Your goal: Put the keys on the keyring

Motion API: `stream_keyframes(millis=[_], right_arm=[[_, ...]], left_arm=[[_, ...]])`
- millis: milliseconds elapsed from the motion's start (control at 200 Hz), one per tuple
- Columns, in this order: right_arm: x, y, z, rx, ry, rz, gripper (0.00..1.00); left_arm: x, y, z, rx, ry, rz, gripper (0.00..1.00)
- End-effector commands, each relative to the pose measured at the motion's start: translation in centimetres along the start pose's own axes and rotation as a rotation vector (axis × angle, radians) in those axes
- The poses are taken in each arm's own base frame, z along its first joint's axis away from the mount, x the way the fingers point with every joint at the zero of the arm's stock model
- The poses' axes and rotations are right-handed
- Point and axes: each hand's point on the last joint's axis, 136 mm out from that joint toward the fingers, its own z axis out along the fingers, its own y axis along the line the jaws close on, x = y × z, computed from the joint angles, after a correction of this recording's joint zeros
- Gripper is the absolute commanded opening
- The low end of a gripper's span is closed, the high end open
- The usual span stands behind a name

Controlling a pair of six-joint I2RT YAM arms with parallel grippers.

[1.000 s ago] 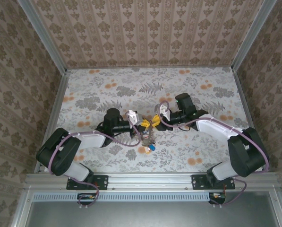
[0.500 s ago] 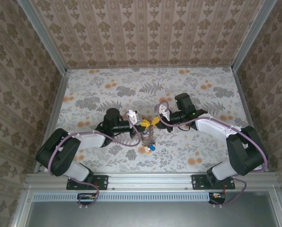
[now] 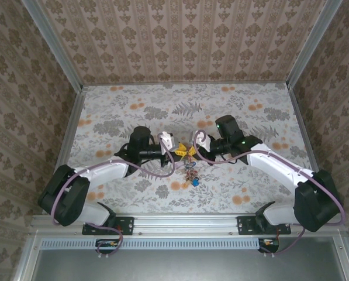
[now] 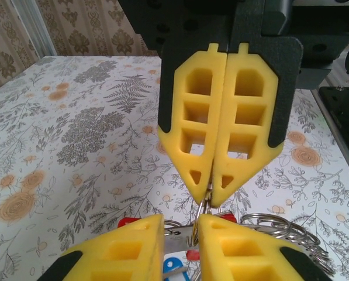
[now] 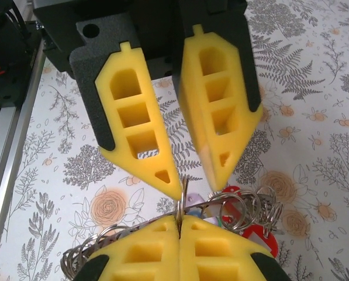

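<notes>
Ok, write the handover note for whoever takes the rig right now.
Right gripper: jaws shut on a thin loop of the keyring.
Left gripper: jaws open, tips either side of that loop.
Keys: bunched with the rings at the two grippers; a red tag shows.
Done: cannot tell how many keys are threaded.
Left: thread any loose keys.

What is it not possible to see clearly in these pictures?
Top view: the keys are too small to count.
Left wrist view: the left gripper hides most keys; the bottom edge cuts them.
Right wrist view: the right gripper covers most of the keyring.
</notes>
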Motion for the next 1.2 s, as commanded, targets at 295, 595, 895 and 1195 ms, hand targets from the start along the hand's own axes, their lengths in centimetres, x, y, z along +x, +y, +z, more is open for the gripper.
stream_keyframes(millis=[295, 595, 895, 1195], right_arm=[[-3.8, 1.2, -1.5, 0.006, -0.04, -0.075, 0.0], [-4.4, 1.4, -2.0, 0.041, -0.067, -0.095, 0.0], [-1.8, 0.4, -1.2, 0.09, -0.125, -0.006, 0.15], [-2.1, -0.5, -1.5, 0.094, -0.226, 0.036, 0.06]], left_arm=[[-0.6, -1.3, 0.3, 0.069, 0.107, 0.067, 0.08], [-0.8, -1.5, 0.4, 0.094, 0.123, 0.079, 0.0], [-4.3, -1.4, -0.1, 0.108, -0.078, 0.052, 0.0], [-4.7, -1.7, -0.1, 0.139, -0.126, 0.028, 0.0]])
